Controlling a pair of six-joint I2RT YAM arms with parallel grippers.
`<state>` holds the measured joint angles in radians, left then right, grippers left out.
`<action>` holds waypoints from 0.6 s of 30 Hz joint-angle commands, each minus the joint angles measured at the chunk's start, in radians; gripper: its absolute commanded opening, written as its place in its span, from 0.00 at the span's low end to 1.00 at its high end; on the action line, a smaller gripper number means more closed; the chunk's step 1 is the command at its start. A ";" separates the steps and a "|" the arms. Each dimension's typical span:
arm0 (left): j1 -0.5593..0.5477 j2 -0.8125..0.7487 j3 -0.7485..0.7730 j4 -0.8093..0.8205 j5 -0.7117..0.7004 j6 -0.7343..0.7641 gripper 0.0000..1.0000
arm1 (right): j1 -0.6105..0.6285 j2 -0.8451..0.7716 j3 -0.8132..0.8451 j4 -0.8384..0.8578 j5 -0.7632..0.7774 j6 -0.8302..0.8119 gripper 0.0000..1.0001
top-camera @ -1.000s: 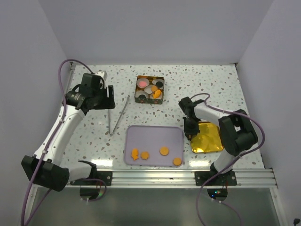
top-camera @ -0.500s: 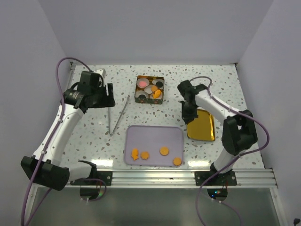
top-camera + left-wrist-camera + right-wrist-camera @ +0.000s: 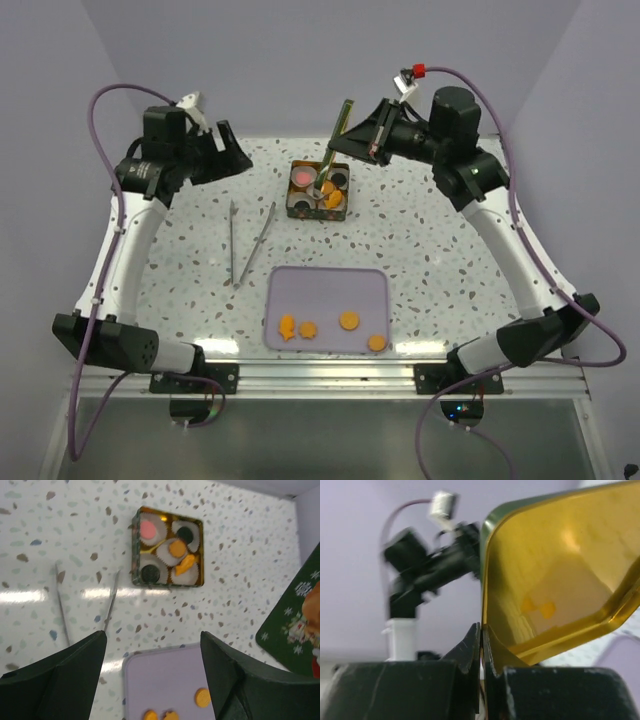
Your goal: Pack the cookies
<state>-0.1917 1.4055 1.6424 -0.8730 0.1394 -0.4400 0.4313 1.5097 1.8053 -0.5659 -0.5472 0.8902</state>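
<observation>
Several orange cookies (image 3: 349, 320) lie on the purple tray (image 3: 328, 285); three of them show in the left wrist view (image 3: 202, 696). More cookies sit in white paper cups inside the square tin (image 3: 319, 190): a pink one (image 3: 147, 529), two black ones (image 3: 186, 532) and two orange ones (image 3: 176, 547). My right gripper (image 3: 366, 135) is shut on the rim of the tin lid (image 3: 338, 135) and holds it tilted on edge in the air above the tin. The lid's gold inside (image 3: 555, 575) fills the upper right of the right wrist view. My left gripper (image 3: 228, 158) is open and empty, high at the back left.
Two metal tweezers (image 3: 232, 242) (image 3: 262, 238) lie on the speckled table left of the tin and tray. In the left wrist view the lid's green printed outside (image 3: 295, 625) shows at the right edge. White walls close in the table on three sides.
My right arm has lifted the lid off the table at the right and swung it up and left over the tin. My left arm has risen and drawn back.
</observation>
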 commanded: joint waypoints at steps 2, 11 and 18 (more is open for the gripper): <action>0.182 -0.074 -0.105 0.311 0.378 -0.164 0.83 | 0.001 -0.037 -0.230 0.910 -0.322 0.632 0.00; 0.256 -0.198 -0.490 1.086 0.769 -0.663 0.90 | 0.001 0.006 -0.388 1.691 -0.260 1.134 0.00; 0.258 -0.230 -0.682 1.538 0.778 -0.954 0.91 | 0.003 0.056 -0.406 1.882 -0.181 1.271 0.00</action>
<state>0.0631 1.2186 1.0054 0.3115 0.8646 -1.1980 0.4332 1.5578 1.3922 1.0962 -0.7795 1.9453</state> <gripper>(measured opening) 0.904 0.015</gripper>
